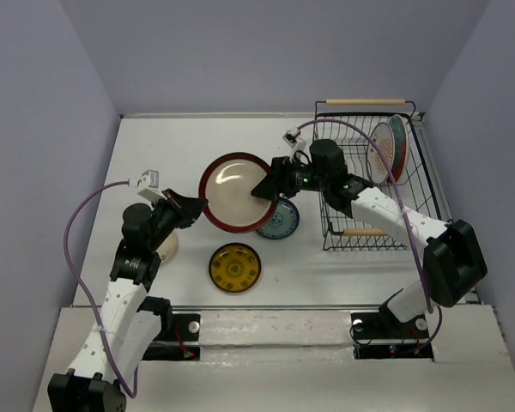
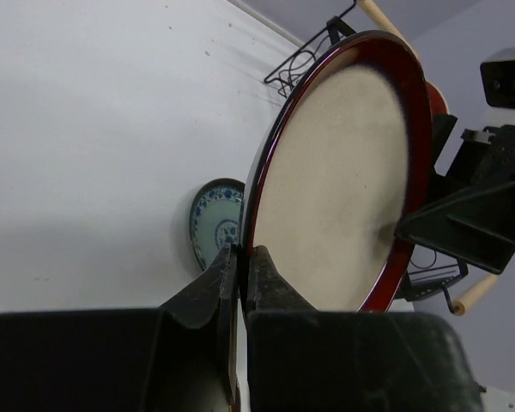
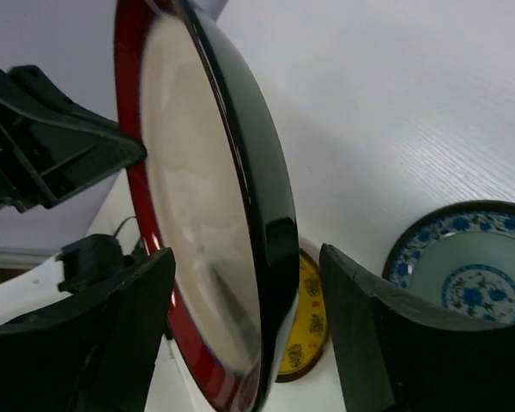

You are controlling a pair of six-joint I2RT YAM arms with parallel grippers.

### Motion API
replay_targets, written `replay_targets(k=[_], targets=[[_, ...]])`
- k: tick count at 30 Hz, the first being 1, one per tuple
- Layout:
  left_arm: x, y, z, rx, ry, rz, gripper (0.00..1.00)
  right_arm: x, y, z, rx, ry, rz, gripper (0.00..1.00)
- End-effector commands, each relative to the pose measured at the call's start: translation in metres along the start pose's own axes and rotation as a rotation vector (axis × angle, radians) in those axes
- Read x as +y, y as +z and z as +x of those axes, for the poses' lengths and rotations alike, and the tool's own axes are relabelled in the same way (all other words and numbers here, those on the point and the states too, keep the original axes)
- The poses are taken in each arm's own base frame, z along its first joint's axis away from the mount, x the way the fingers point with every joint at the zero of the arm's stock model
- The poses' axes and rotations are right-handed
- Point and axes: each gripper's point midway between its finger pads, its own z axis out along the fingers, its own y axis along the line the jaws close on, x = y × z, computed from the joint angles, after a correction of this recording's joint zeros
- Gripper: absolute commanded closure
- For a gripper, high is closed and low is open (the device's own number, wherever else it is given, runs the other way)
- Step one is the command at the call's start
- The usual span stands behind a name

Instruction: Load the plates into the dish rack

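Observation:
The large dark-red-rimmed cream plate (image 1: 236, 190) hangs tilted on edge above the table between both arms. My left gripper (image 1: 197, 206) is shut on its left rim; in the left wrist view the rim (image 2: 343, 189) is pinched between the jaws of that gripper (image 2: 242, 257). My right gripper (image 1: 266, 184) is open, and its fingers straddle the plate's right rim (image 3: 206, 197) with a gap on each side. The dish rack (image 1: 365, 101) stands at the back right, with two plates (image 1: 386, 150) upright in it.
A small teal-blue plate (image 1: 281, 221) lies flat just under the right gripper. An amber-yellow plate (image 1: 234, 267) lies nearer the front. A cream plate (image 1: 167, 247) shows partly under the left arm. Purple walls close in both sides.

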Motion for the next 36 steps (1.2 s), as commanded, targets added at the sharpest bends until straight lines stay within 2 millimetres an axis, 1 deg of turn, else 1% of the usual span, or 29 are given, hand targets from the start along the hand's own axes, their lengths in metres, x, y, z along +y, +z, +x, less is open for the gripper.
replay_targets(k=[1, 3, 4, 5, 6, 7, 8, 9, 11, 12, 13, 14, 15, 16, 17, 18, 19, 20, 22, 23, 24, 25, 26, 27, 28, 29, 31, 32, 36], targets=[[-0.095, -0.025, -0.053, -0.134, 0.108, 0.333, 0.95, 0.045, 0.003, -0.021, -0.044, 0.002, -0.215, 0.44], [-0.098, -0.026, -0.053, -0.129, 0.120, 0.341, 0.94, 0.048, 0.003, -0.022, -0.049, 0.006, -0.228, 0.65], [-0.098, -0.027, -0.052, -0.128, 0.132, 0.339, 0.83, 0.051, 0.000, -0.025, -0.061, 0.003, -0.233, 0.83], [-0.097, -0.028, -0.052, -0.129, 0.141, 0.338, 0.75, 0.053, -0.001, -0.027, -0.070, 0.001, -0.232, 0.90], [-0.099, -0.029, -0.053, -0.129, 0.150, 0.338, 0.58, 0.054, -0.004, -0.030, -0.082, 0.002, -0.228, 0.93], [-0.098, -0.029, -0.053, -0.129, 0.176, 0.334, 0.47, 0.060, -0.011, -0.035, -0.109, -0.013, -0.227, 0.93], [-0.098, -0.030, -0.054, -0.128, 0.191, 0.329, 0.39, 0.057, -0.010, -0.036, -0.116, -0.013, -0.214, 0.93], [-0.098, -0.030, -0.053, -0.116, 0.200, 0.317, 0.25, 0.062, -0.019, -0.047, -0.159, -0.041, -0.189, 0.93], [-0.096, -0.031, -0.052, -0.104, 0.227, 0.298, 0.16, 0.066, -0.030, -0.063, -0.214, -0.072, -0.144, 0.93], [-0.092, -0.032, -0.050, -0.089, 0.251, 0.276, 0.07, 0.064, -0.041, -0.073, -0.251, -0.103, -0.081, 0.93], [-0.091, -0.032, -0.048, -0.080, 0.265, 0.266, 0.02, 0.057, -0.051, -0.086, -0.291, -0.120, -0.028, 0.93], [-0.084, -0.032, -0.042, -0.053, 0.270, 0.242, 0.01, 0.058, -0.063, -0.109, -0.367, -0.143, 0.039, 0.93], [-0.082, -0.033, -0.040, -0.047, 0.300, 0.235, 0.01, 0.052, -0.075, -0.124, -0.413, -0.160, 0.094, 0.93], [-0.080, -0.034, -0.037, -0.042, 0.310, 0.232, 0.01, 0.045, -0.092, -0.128, -0.423, -0.193, 0.178, 0.93], [-0.078, -0.035, -0.034, -0.035, 0.317, 0.228, 0.01, 0.039, -0.105, -0.141, -0.464, -0.216, 0.249, 0.93], [-0.073, -0.035, -0.026, -0.015, 0.334, 0.224, 0.01, 0.029, -0.135, -0.166, -0.556, -0.261, 0.416, 0.93], [-0.071, -0.037, -0.024, -0.023, 0.346, 0.218, 0.01, 0.019, -0.154, -0.178, -0.606, -0.277, 0.516, 0.93], [-0.067, -0.037, -0.021, -0.020, 0.354, 0.205, 0.01, 0.005, -0.184, -0.198, -0.693, -0.276, 0.660, 0.93], [-0.055, -0.037, -0.014, -0.029, 0.384, 0.166, 0.01, -0.012, -0.211, -0.208, -0.705, -0.322, 0.802, 0.93], [-0.048, -0.037, -0.010, -0.014, 0.377, 0.136, 0.01, -0.027, -0.232, -0.215, -0.739, -0.317, 0.913, 0.93], [-0.047, -0.038, -0.008, -0.009, 0.380, 0.133, 0.01, -0.031, -0.239, -0.217, -0.739, -0.335, 0.963, 0.93], [-0.054, -0.042, -0.010, -0.022, 0.398, 0.154, 0.01, -0.045, -0.251, -0.223, -0.726, -0.368, 1.058, 0.93], [-0.056, -0.043, -0.011, -0.030, 0.401, 0.161, 0.01, -0.054, -0.260, -0.226, -0.726, -0.374, 1.122, 0.93], [-0.057, -0.045, -0.012, -0.038, 0.404, 0.163, 0.01, -0.064, -0.277, -0.232, -0.722, -0.393, 1.208, 0.93], [-0.057, -0.045, -0.011, -0.037, 0.405, 0.162, 0.01, -0.072, -0.282, -0.234, -0.714, -0.396, 1.239, 0.93], [-0.059, -0.046, -0.010, -0.036, 0.408, 0.168, 0.01, -0.084, -0.281, -0.236, -0.691, -0.398, 1.269, 0.93], [-0.062, -0.048, -0.008, -0.034, 0.408, 0.178, 0.01, -0.099, -0.291, -0.239, -0.671, -0.403, 1.327, 0.93], [-0.062, -0.049, -0.007, -0.032, 0.409, 0.182, 0.01, -0.106, -0.292, -0.240, -0.658, -0.405, 1.339, 0.93], [-0.068, -0.051, -0.002, -0.020, 0.410, 0.206, 0.01, -0.141, -0.285, -0.239, -0.577, -0.410, 1.370, 0.93]])
